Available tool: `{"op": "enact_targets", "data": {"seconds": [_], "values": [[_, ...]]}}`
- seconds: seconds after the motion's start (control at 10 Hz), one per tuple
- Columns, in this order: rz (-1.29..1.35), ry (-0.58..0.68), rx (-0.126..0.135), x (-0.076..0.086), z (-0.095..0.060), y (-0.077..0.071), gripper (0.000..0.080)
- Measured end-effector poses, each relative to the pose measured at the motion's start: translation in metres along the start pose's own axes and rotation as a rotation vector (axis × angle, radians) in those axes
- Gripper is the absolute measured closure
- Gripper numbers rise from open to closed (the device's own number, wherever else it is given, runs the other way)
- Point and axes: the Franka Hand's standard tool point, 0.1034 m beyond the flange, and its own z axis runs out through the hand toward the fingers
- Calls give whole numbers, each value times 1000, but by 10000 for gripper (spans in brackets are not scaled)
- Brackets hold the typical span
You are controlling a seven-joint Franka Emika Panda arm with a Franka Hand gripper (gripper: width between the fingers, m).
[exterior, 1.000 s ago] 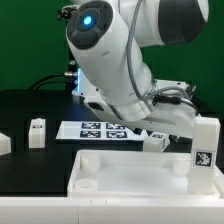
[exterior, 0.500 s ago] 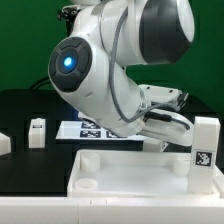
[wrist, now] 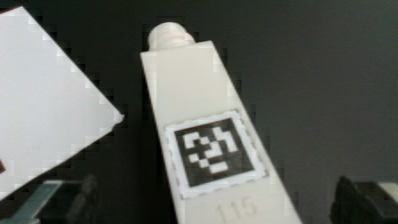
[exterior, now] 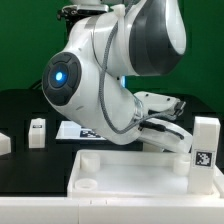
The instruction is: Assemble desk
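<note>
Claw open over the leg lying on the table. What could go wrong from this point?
1. The lying leg sits slightly skewed between the open claw's fingers; closing may twist it or grip it off-centre.
2. A white sheet's corner lies close beside the leg; a finger coming down could catch it.
3. The arm hangs near the upright leg on the desk top; a swing might knock it.
</note>
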Motion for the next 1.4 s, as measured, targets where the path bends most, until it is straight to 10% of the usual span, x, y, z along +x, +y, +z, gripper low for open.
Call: {"op": "enact_targets", "data": {"seconds": [0.3, 0.4, 0.6, 1.0, 1.1, 1.2, 1.4], "values": [[1, 0, 1, 0, -1, 1, 251], [1, 0, 1, 1, -1, 1, 453], [0, 5, 2, 1, -3, 1, 515], [-113, 183, 10, -42, -106, -1, 515], [-159, 297, -33, -48, -127, 1, 515], [-198, 383, -84, -53, -129, -4, 515], [-205, 486, -60, -46, -127, -9, 515]]}}
